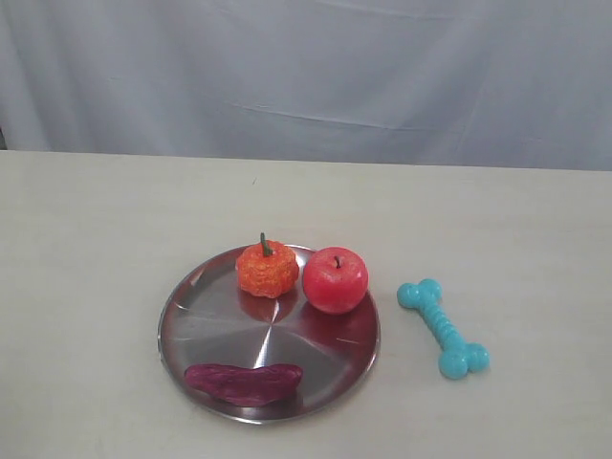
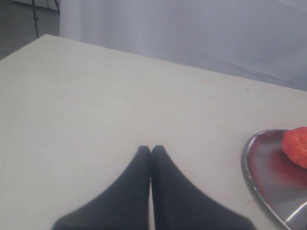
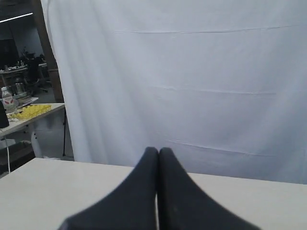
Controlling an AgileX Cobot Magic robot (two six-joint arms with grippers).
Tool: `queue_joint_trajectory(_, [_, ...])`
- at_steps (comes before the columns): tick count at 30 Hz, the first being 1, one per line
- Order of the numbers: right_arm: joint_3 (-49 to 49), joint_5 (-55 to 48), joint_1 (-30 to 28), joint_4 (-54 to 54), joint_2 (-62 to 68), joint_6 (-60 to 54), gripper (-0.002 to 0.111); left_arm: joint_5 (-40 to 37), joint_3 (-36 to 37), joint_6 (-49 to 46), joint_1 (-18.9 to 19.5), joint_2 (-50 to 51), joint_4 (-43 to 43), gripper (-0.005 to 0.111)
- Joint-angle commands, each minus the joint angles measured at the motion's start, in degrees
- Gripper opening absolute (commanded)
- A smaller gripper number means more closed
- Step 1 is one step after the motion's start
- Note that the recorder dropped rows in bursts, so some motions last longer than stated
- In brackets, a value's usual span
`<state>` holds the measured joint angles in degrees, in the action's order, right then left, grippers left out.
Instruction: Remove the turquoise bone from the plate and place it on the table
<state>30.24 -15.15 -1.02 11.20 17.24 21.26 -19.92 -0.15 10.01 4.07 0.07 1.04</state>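
The turquoise bone (image 1: pixel 443 328) lies flat on the beige table (image 1: pixel 105 249), just right of the silver plate (image 1: pixel 206 325) and apart from its rim. No arm or gripper shows in the exterior view. In the left wrist view my left gripper (image 2: pixel 151 149) is shut and empty, its black fingers pressed together over bare table, with the plate's edge (image 2: pixel 252 165) off to one side. My right gripper (image 3: pixel 159 151) is shut too, holding nothing, raised and facing the white curtain.
On the plate sit an orange pumpkin (image 1: pixel 267 269), a red apple (image 1: pixel 336 279) and a dark purple oblong piece (image 1: pixel 243 381). A white curtain (image 1: pixel 306 76) hangs behind the table. A side table with clutter (image 3: pixel 19 112) shows in the right wrist view.
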Motion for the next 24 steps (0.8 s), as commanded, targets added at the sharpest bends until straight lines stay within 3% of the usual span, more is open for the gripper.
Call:
queue_joint_trajectory(1, [-3.71, -1.12, 0.1, 0.99, -4.88, 0.14, 0.0, 0.3, 0.15, 0.11, -0.33, -0.07, 0.19, 0.0])
queue_joint_trajectory(9, [-4.48, -4.79, 0.1, 3.38, -10.08, -1.66, 0.0, 0.3, 0.15, 0.11, -0.33, -0.07, 0.19, 0.0])
queue_joint_trajectory(15, [-11.5, -1.52, -0.13, 0.22, -10.08, -16.7, 0.0, 0.3, 0.15, 0.11, -0.33, -0.07, 0.19, 0.0])
queue_joint_trajectory(24, [-19.88, 2.76, -0.13, -0.73, -10.28, -16.22, 0.0, 0.3, 0.15, 0.11, -0.33, -0.07, 0.19, 0.0])
